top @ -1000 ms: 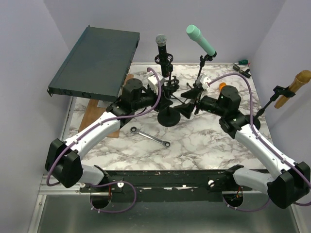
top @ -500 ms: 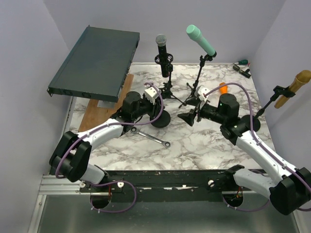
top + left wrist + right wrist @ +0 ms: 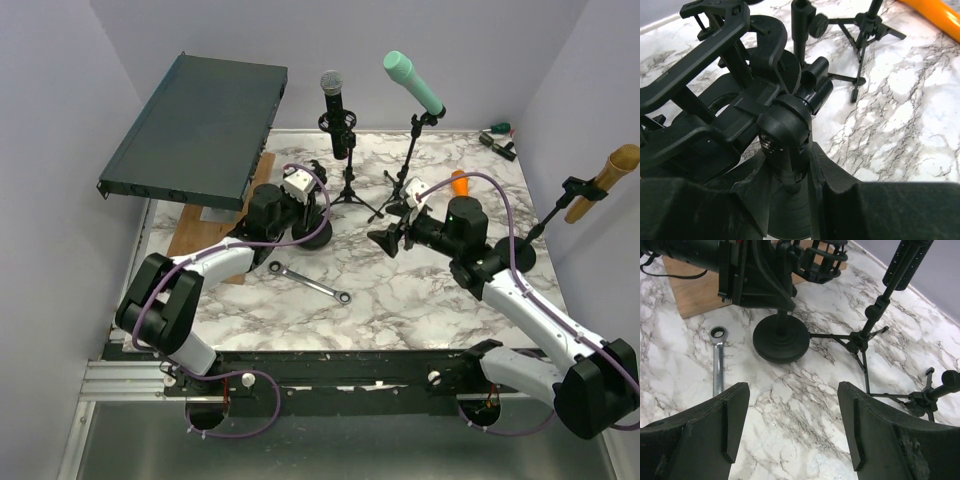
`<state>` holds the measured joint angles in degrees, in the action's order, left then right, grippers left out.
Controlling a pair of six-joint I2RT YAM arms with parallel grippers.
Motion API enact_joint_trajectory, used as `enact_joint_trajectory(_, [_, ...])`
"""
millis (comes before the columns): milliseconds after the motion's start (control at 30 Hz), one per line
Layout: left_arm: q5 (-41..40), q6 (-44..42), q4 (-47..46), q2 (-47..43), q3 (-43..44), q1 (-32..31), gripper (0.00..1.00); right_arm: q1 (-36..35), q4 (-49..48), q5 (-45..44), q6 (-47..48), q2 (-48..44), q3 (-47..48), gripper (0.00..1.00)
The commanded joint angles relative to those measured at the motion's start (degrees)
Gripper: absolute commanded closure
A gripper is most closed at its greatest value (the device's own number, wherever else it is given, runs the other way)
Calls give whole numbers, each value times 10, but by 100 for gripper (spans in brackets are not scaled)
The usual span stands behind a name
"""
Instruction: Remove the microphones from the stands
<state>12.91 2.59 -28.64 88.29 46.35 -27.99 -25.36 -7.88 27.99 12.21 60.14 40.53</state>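
A black microphone (image 3: 333, 98) stands upright in a tripod stand (image 3: 349, 190) at the back; its body also shows in the right wrist view (image 3: 904, 262). A green microphone (image 3: 412, 82) sits tilted on a second tripod. My left gripper (image 3: 312, 207) is shut on the pole joint (image 3: 786, 132) of a round-base stand (image 3: 312, 236), whose black shock mount (image 3: 715, 47) looks empty. My right gripper (image 3: 386, 240) is open and empty, right of that stand, above bare marble (image 3: 795, 405). The round base (image 3: 781, 337) lies ahead of it.
A silver wrench (image 3: 310, 282) lies on the marble in front of the stand, also in the right wrist view (image 3: 717, 360). A dark rack unit (image 3: 195, 125) leans at the back left over a wooden board (image 3: 205, 238). A gold microphone (image 3: 610, 172) juts in at right. An orange tool (image 3: 458, 180) lies behind my right arm.
My left gripper has dragged the round-base stand leftward and back across the table. My right gripper has drawn away from the stand and stays open.
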Motion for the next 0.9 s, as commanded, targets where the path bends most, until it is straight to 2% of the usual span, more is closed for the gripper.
enact_joint_trajectory(0, [-35,5,-62,10,-9,-1,97,6,-34,-32,-6,9,-9,21])
enact_joint_trajectory(267, [-75,23,-44,34,-8,-1,83,7,-54,-61,-8,11,-18,21])
enact_joint_trajectory(400, [-68,37,-34,33,-15,-1,77,9,-66,-92,-16,11,-19,21])
enact_joint_trajectory(567, [-51,32,-60,28,-40,-17,78,13,-72,-108,-19,12,-20,21])
enact_joint_trajectory(700, [-46,27,-86,22,-54,-30,85,15,-73,-104,-21,13,-21,21])
enact_joint_trajectory(867, [-57,23,-79,8,-64,-45,86,18,-76,-103,-19,14,-25,21])
